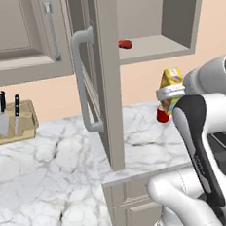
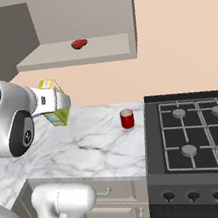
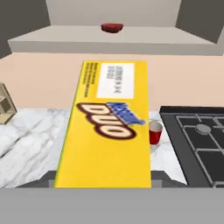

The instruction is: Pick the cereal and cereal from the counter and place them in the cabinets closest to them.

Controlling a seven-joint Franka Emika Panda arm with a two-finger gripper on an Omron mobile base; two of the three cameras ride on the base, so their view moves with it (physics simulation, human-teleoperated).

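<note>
Firmly claw (image 2: 55, 106) around cereal box (image 2: 56, 110)

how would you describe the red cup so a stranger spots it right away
Find the black gas hob on the right. On the marble counter just left of it stands a small red cup, upright and alone. It is plain red, unlike the yellow cereal box held above the counter.
</note>
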